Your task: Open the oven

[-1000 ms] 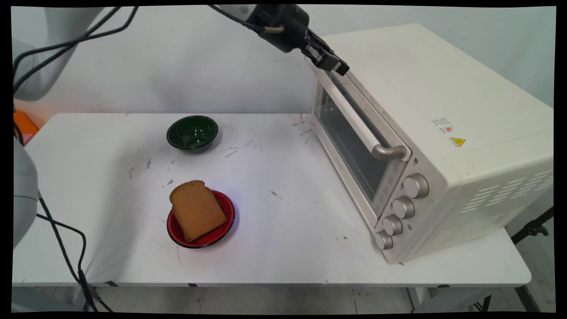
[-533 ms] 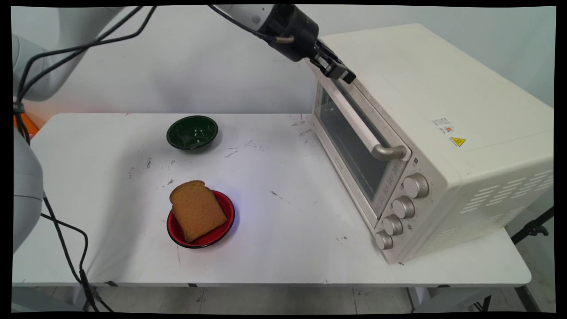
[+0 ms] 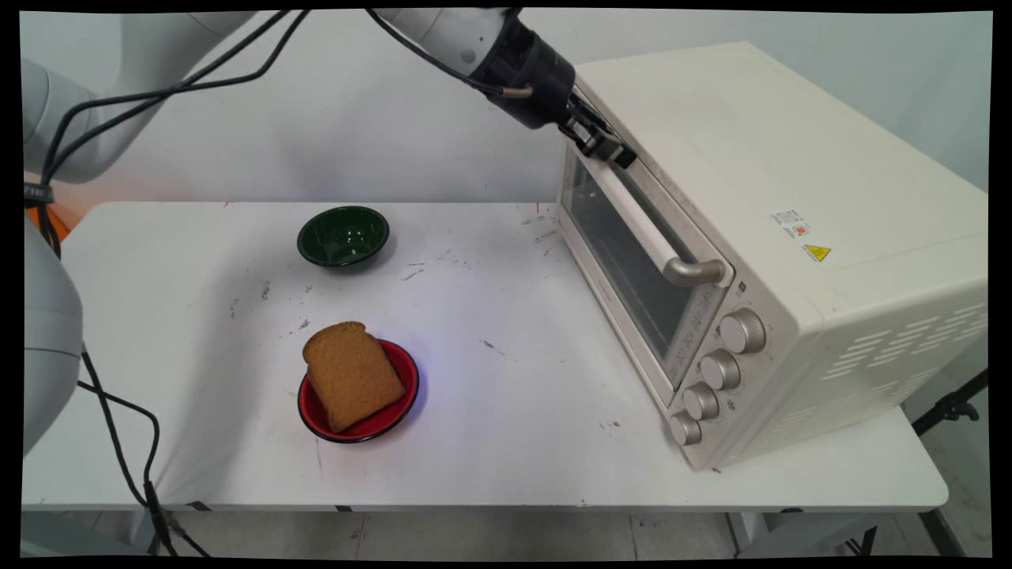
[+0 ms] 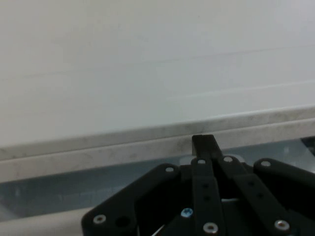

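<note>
Hovering at the top far corner of the toaster oven (image 3: pixel 759 237), the black end effector (image 3: pixel 605 146) is sitting just above the far end of the door handle (image 3: pixel 640 221), touching or nearly touching the door's upper edge; which one cannot be told. In the hand view the fingers (image 4: pixel 204 147) are lying pressed together, gripping nothing, their tip resting against the pale edge of the oven with glass showing below. The oven is standing on the right side of the white bench (image 3: pixel 490 442), its door appearing closed and its four knobs (image 3: pixel 715 371) facing the near side. A slice of brown bread (image 3: pixel 352 383) is resting on a red plate (image 3: pixel 399 411) near the bench's near edge, well apart from the arm; a dark green bowl (image 3: pixel 343 235) is sitting farther back, also well apart.

Risks, as judgements: with the fingers together, any pull on the handle is relying on hooking alone, so the tip could be slipping off the smooth bar. Pressing downward at this corner could be tipping or sliding the oven. The hanging black cables (image 3: pixel 118 442) are draping close to the bench's left edge and could be snagging.
</note>
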You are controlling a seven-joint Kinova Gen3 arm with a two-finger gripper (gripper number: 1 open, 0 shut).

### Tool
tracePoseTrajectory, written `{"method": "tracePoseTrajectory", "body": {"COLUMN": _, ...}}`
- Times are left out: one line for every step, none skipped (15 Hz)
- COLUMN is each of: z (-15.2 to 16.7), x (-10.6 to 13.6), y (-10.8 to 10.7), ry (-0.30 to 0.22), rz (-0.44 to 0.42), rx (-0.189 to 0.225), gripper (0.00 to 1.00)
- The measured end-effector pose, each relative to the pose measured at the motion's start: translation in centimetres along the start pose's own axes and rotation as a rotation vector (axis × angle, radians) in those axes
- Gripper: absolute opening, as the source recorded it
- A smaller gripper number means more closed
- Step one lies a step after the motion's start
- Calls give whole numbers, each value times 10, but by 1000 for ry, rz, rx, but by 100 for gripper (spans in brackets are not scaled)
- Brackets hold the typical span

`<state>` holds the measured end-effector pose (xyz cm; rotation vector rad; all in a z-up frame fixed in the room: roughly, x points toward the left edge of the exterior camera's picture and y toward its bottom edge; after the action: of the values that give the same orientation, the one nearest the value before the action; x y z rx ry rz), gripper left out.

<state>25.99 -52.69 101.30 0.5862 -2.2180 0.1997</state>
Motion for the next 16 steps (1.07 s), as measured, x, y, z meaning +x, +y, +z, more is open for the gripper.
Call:
{"method": "tracePoseTrajectory", "body": {"z": 2, "x": -2, "y": 0, "ry": -5, "rz": -1, "rx": -1, "gripper": 0}}
{"method": "tracePoseTrajectory", "body": {"z": 3, "x": -3, "y": 0, "ry": -9, "rz": -2, "rx": -2, "gripper": 0}}
{"method": "tracePoseTrajectory", "body": {"z": 5, "x": -5, "y": 0, "ry": -13, "rz": -4, "rx": -3, "gripper": 0}}
{"method": "tracePoseTrajectory", "body": {"z": 6, "x": -7, "y": 1, "ry": -17, "rz": -6, "rx": -4, "gripper": 0}}
{"method": "tracePoseTrajectory", "body": {"z": 6, "x": -9, "y": 1, "ry": -21, "rz": -9, "rx": -4, "gripper": 0}}
{"method": "tracePoseTrajectory", "body": {"z": 7, "x": -11, "y": 1, "ry": -25, "rz": -12, "rx": -4, "gripper": 0}}
{"method": "tracePoseTrajectory", "body": {"z": 7, "x": -14, "y": 2, "ry": -29, "rz": -15, "rx": -4, "gripper": 0}}
{"method": "tracePoseTrajectory", "body": {"z": 7, "x": -16, "y": 2, "ry": -32, "rz": -18, "rx": -3, "gripper": 0}}
{"method": "tracePoseTrajectory", "body": {"z": 7, "x": -17, "y": 3, "ry": -34, "rz": -21, "rx": -3, "gripper": 0}}
{"method": "tracePoseTrajectory", "body": {"z": 6, "x": -19, "y": 3, "ry": -37, "rz": -24, "rx": -2, "gripper": 0}}
{"method": "tracePoseTrajectory", "body": {"z": 6, "x": -21, "y": 4, "ry": -38, "rz": -27, "rx": -1, "gripper": 0}}
{"method": "tracePoseTrajectory", "body": {"z": 4, "x": -24, "y": 5, "ry": -39, "rz": -33, "rx": 2, "gripper": 0}}
{"method": "tracePoseTrajectory", "body": {"z": 3, "x": -26, "y": 5, "ry": -40, "rz": -37, "rx": 4, "gripper": 0}}
{"method": "tracePoseTrajectory", "body": {"z": 2, "x": -29, "y": 6, "ry": -43, "rz": -43, "rx": 7, "gripper": 0}}
{"method": "tracePoseTrajectory", "body": {"z": 1, "x": -31, "y": 7, "ry": -45, "rz": -47, "rx": 9, "gripper": 0}}
{"method": "tracePoseTrajectory", "body": {"z": 0, "x": -34, "y": 8, "ry": -48, "rz": -51, "rx": 11, "gripper": 0}}
